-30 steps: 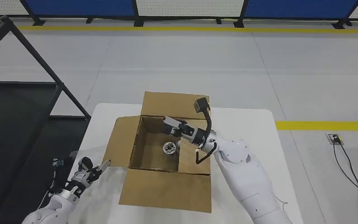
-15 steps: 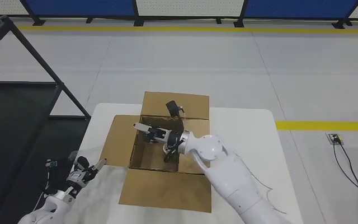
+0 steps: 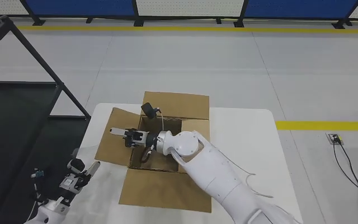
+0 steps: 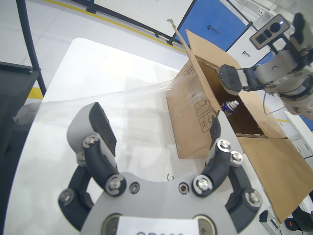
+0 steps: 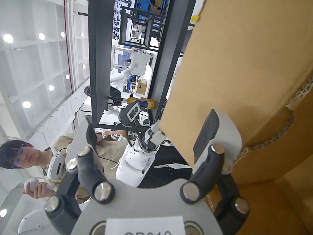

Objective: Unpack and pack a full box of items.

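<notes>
The box point(image 3: 166, 189) is sitting on the table point(image 3: 246, 134), flaps splayed, a spray can point(image 4: 228, 107) lying inside (prob. light, stiff, slick; I'm reckoning on gripping mid-body). My right gripper point(image 3: 124, 134) is gaping wide w/ nothing held, one pad point(image 5: 205, 133) just beside the left flap point(image 3: 109, 152); left gripper point(image 4: 156, 113) is gaping empty too, near the table corner. Flap edges are crowding entry; open room overhead.

Your cardboard box point(image 3: 168, 190) sits open on the white tabletop with its flaps spread out. The side flap point(image 3: 113, 147) just beside your right hand point(image 3: 119, 133) tilts upward. Inside, below that hand, there's a blue spray can point(image 4: 228, 106) with a white cap.
</notes>
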Controlling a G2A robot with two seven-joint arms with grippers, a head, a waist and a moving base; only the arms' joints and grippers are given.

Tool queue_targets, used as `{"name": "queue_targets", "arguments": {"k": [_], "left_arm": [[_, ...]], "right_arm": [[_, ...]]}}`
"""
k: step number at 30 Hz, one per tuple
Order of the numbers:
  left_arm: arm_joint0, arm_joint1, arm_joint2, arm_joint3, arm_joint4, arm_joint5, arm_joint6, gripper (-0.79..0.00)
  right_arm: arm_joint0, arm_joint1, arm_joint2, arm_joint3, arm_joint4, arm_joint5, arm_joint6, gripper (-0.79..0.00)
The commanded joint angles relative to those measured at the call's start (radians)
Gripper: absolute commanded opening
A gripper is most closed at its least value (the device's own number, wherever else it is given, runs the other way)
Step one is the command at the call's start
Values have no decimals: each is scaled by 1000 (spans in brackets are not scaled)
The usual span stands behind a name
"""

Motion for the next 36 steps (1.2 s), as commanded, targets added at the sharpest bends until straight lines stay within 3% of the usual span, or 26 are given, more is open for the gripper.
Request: {"name": "queue_targets", "arguments": {"k": [1,13,20,36], "left_arm": [[14,0,-10,-2,-7,-22,15,0],[23,-1,-18,2,-6,-37,17,0],[14,-1,-14,13,-3,-36,8,0],[9,-1,-15,31,-14,-42,4,0]], "right_arm": [[10,-13,-4,37,13,-12,-8,0],[60,-76,-19,200,29,-39,0,0],[69,-85,12,212,60,-128,16,0],[78,-129,-1,276,5,-65,4,0]]}}
